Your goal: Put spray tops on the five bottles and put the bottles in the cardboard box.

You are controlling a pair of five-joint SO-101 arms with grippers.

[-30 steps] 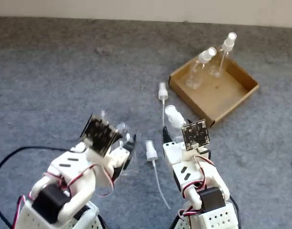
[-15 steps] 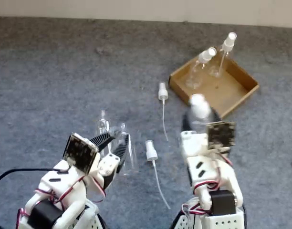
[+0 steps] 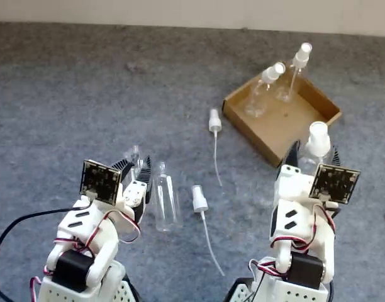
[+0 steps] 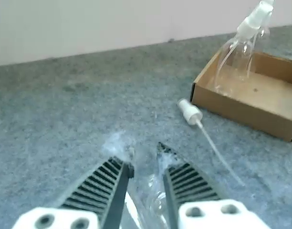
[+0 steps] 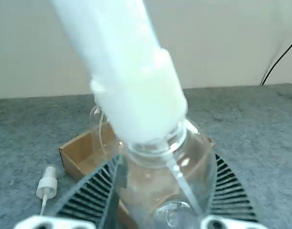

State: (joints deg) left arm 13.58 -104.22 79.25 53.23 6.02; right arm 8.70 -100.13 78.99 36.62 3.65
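Observation:
My right gripper [image 3: 311, 156] is shut on a clear bottle [image 5: 171, 193] with a white spray top [image 3: 318, 133], held up just off the near corner of the cardboard box [image 3: 249, 133]. In the box stand two capped bottles [image 3: 262, 91] [image 3: 290, 74]. My left gripper [image 3: 136, 168] is shut and empty, just above a small upright uncapped bottle [image 3: 134, 155]; in the left wrist view the bottle [image 4: 153, 198] shows faintly in the gap between the fingers. Another uncapped bottle [image 3: 167, 202] lies just beside the left gripper, toward the right arm. Two loose spray tops [image 3: 214, 120] [image 3: 199, 199] lie between the arms.
Grey carpet covers the whole work surface. The long dip tubes of the loose spray tops [image 3: 209, 242] trail toward the arm bases. A pale wall runs along the far edge. A black cable [image 3: 16, 217] curves by the left arm's base.
The right arm carried the capped bottle rightward to the box's near corner. The left arm shifted left and kept its jaws shut.

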